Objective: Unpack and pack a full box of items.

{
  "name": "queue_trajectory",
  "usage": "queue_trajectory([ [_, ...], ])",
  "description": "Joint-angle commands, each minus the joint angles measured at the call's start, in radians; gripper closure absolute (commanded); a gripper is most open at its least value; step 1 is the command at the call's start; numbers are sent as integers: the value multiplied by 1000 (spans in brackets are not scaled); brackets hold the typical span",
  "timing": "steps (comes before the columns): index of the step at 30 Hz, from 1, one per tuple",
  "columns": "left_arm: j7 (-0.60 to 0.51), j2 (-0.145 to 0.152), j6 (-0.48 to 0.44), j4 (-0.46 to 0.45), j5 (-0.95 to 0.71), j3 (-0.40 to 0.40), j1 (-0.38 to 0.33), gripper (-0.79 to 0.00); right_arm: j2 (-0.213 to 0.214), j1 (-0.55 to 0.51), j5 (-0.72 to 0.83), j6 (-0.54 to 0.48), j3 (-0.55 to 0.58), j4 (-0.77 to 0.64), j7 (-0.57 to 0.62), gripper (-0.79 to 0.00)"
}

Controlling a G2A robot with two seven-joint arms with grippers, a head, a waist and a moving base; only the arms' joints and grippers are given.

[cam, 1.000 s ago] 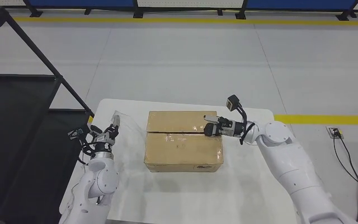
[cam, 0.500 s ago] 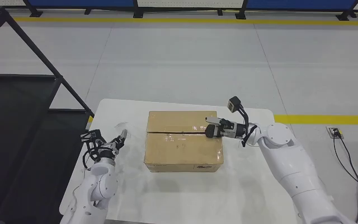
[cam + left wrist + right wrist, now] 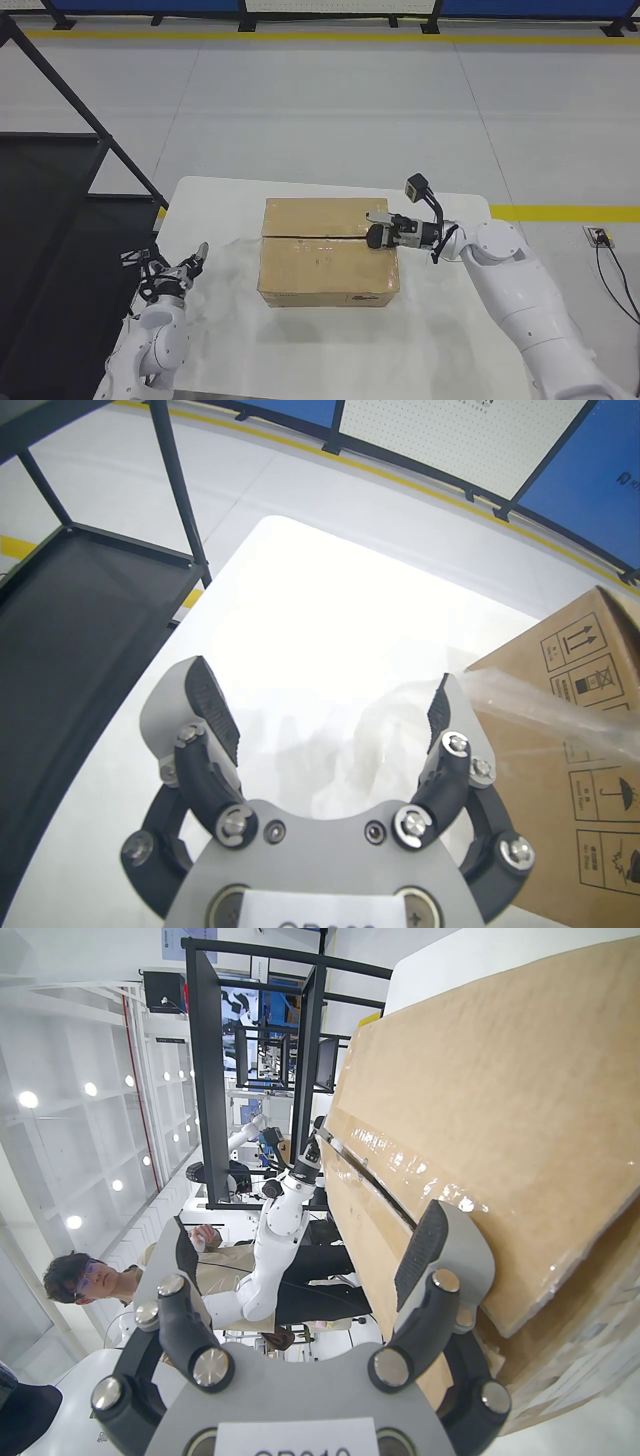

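White bench [image 3: 440, 330], cardboard box [image 3: 328, 250] at centre, left fingers [image 3: 212, 700] wide open beside box, clear tape [image 3: 525, 700] stretching from one tip to box, right fingers [image 3: 425, 1248] open, one against box top by seam

Not much you can actually read here. The cardboard box [image 3: 575, 710] has a column of framed handling pictograms [image 3: 575, 640] on its side: two up arrows, a crossed-out symbol, an umbrella and what looks like a cracked glass. The captions are too small to make out. A black print [image 3: 370, 297] low on the front is unreadable too. The white sticker [image 3: 320, 910] on the left gripper [image 3: 325, 695] is cut off, and it's the same on the right gripper [image 3: 300, 1248].
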Motion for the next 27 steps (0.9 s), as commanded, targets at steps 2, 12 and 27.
queue_trajectory([
  [2, 17, 0, -40, -73, -116, -62, 51, -785, 0, 2, -3, 2, -2, 1, -1, -785],
  [12, -124, -25, -134, -78, -772, -98, 59, -785, -5, 16, -7, 8, -18, 6, -1, -785],
  [27, -290, -26, -64, 19, -838, -40, -17, -785, 1, 18, -15, 20, -13, 13, -2, -785],
])
